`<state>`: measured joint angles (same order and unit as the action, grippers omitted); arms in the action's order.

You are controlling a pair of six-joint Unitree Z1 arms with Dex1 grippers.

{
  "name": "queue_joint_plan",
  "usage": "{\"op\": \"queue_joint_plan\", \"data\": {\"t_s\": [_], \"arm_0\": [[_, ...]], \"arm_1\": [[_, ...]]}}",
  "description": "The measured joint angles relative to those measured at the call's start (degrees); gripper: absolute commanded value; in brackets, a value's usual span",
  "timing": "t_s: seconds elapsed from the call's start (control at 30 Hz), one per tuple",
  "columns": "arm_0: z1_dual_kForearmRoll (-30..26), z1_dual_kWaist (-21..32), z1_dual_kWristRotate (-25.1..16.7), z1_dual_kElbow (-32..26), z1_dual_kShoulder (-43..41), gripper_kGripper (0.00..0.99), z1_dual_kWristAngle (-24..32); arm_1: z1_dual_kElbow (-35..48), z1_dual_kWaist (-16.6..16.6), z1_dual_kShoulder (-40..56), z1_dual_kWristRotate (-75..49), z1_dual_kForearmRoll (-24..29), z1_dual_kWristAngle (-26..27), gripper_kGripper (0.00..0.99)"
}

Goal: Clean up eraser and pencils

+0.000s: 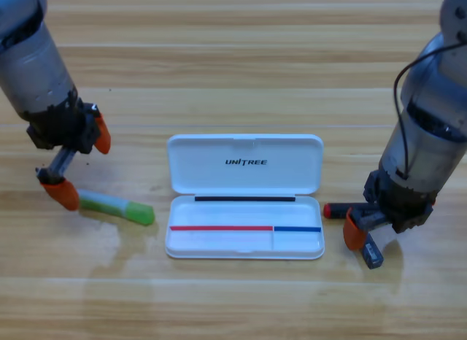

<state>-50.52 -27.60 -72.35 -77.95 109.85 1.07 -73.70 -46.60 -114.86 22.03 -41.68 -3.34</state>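
The light-green bar [120, 207] lies on the table left of the white case, with my left gripper [82, 165] open over its left end: one orange jaw stands above it and the other hovers above its tip. My right gripper [378, 222] has come down on the red stick [336, 210], of which only the left end shows. Just one orange jaw of that gripper is visible, at the stick's near side. The dark eraser [372, 254] pokes out just below that jaw, partly covered.
The white UNITREE case [244, 254] lies open in the middle, its lid folded back and its tray bare. Both grey arms reach down steeply from the upper corners on either side of it.
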Motion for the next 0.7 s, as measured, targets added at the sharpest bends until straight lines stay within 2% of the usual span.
{"op": "queue_joint_plan", "data": {"t_s": [0.23,0.3,0.4,0.43,0.47,0.6,0.7], "arm_0": [[0.1,0.0,1.1,0.0,1.6,0.974,1.3],[0.1,0.0,1.6,0.0,2.2,0.974,1.4],[0.3,0.0,1.9,0.0,2.6,0.974,1.6],[0.5,0.0,1.9,0.0,2.6,0.974,1.6],[0.6,0.0,1.9,0.0,2.6,0.974,1.6],[0.8,0.0,2.1,0.0,2.7,0.974,2.1],[1.4,0.0,2.2,0.2,2.8,0.976,2.2]], "arm_1": [[0.0,0.0,-0.4,0.5,0.0,0.2,0.818],[0.0,0.0,-0.6,0.6,0.0,0.3,0.769],[0.0,0.0,-1.4,0.8,0.0,0.9,0.758],[0.0,0.0,-1.9,0.9,0.0,1.1,0.715],[0.0,0.0,-2.2,1.0,0.0,1.3,0.632],[-0.2,0.0,-2.3,1.3,0.0,1.8,0.224],[-0.2,0.0,-2.4,1.3,0.0,3.5,0.066]]}}
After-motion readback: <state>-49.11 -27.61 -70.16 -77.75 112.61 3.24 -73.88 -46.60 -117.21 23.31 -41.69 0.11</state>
